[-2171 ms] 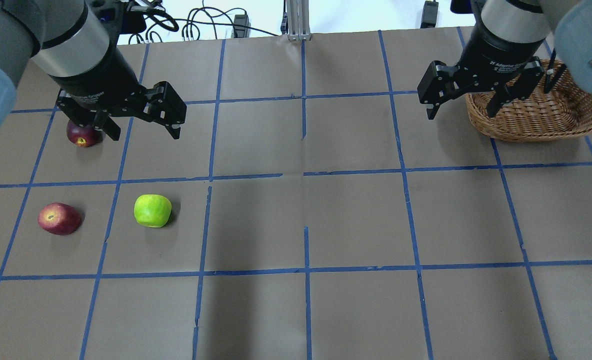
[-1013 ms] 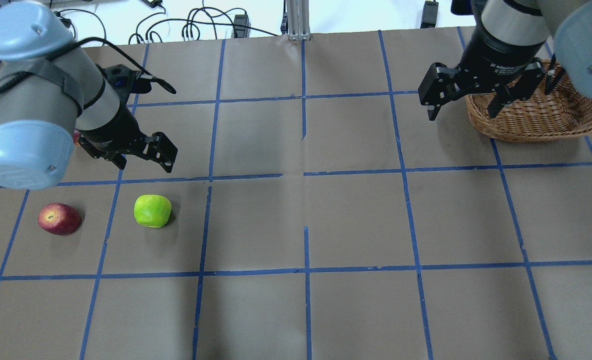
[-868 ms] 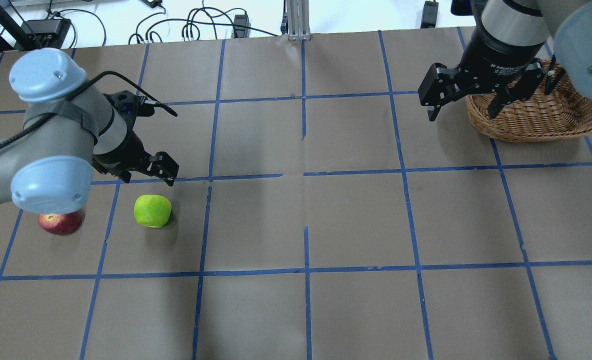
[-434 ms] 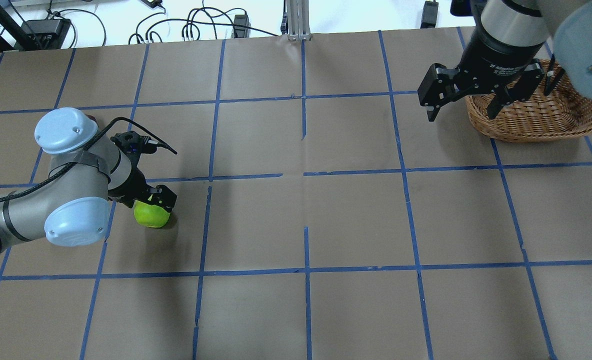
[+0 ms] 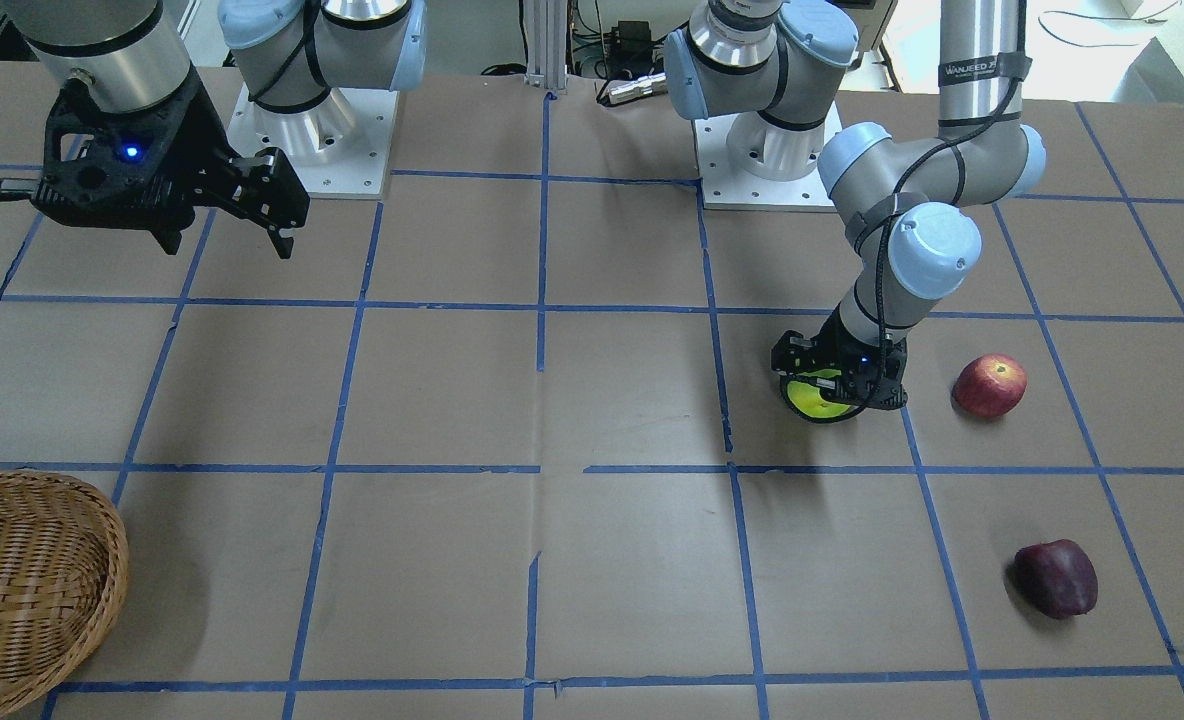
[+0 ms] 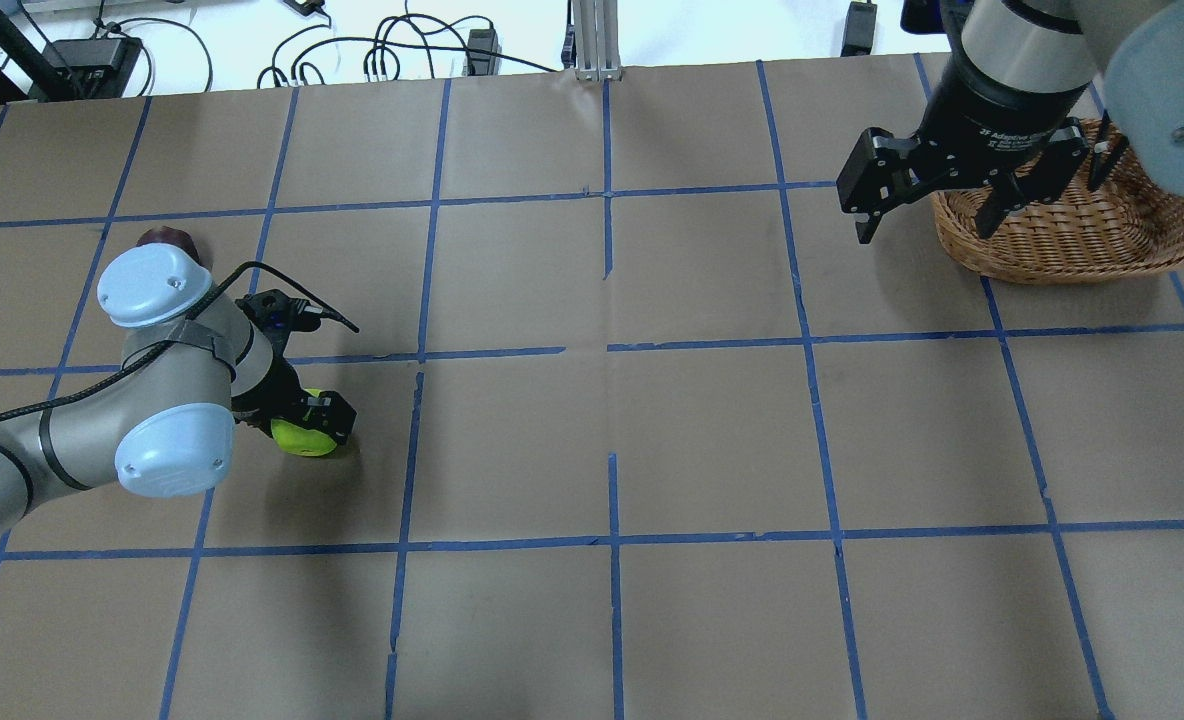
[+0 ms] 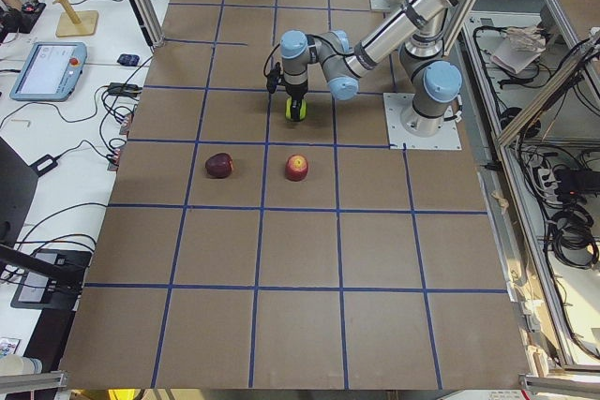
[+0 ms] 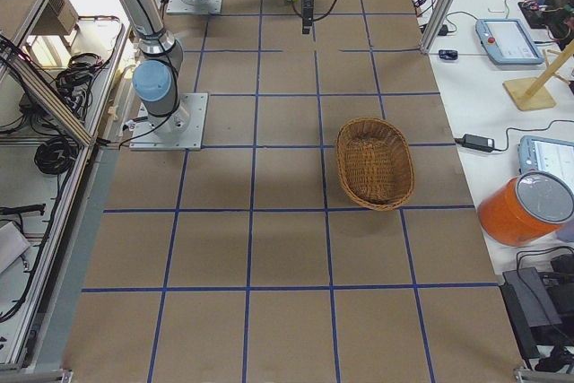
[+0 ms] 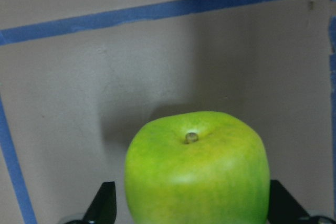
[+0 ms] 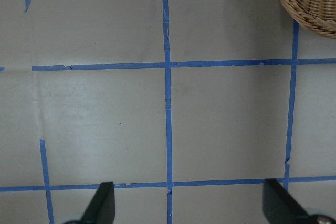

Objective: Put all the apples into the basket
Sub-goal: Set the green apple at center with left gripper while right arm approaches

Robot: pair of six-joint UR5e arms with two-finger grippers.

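The lime-green apple point(image 5: 818, 399) sits on the brown paper, stem up, and fills the left wrist view point(image 9: 197, 171). My left gripper point(image 6: 304, 428) is down at the table, open, with one finger on each side of this apple. The red apple point(image 5: 990, 385) lies beside it on the robot's left; my left arm hides it in the overhead view. The dark maroon apple point(image 5: 1055, 578) lies farther out, and only its top shows in the overhead view point(image 6: 165, 238). The wicker basket point(image 6: 1072, 235) stands empty at the far right. My right gripper point(image 6: 927, 222) hangs open and empty, high beside the basket.
Blue tape lines grid the brown paper table point(image 6: 612, 440). The left arm's wrist joints lie low over the red apple's square. Cables and a metal post point(image 6: 592, 40) run along the far edge. Tablets and an orange jar point(image 8: 525, 208) stand beyond the basket's end.
My left arm has swung from above the maroon apple toward the front and dropped, so its open fingers now straddle the green apple. The right arm has stayed in place.
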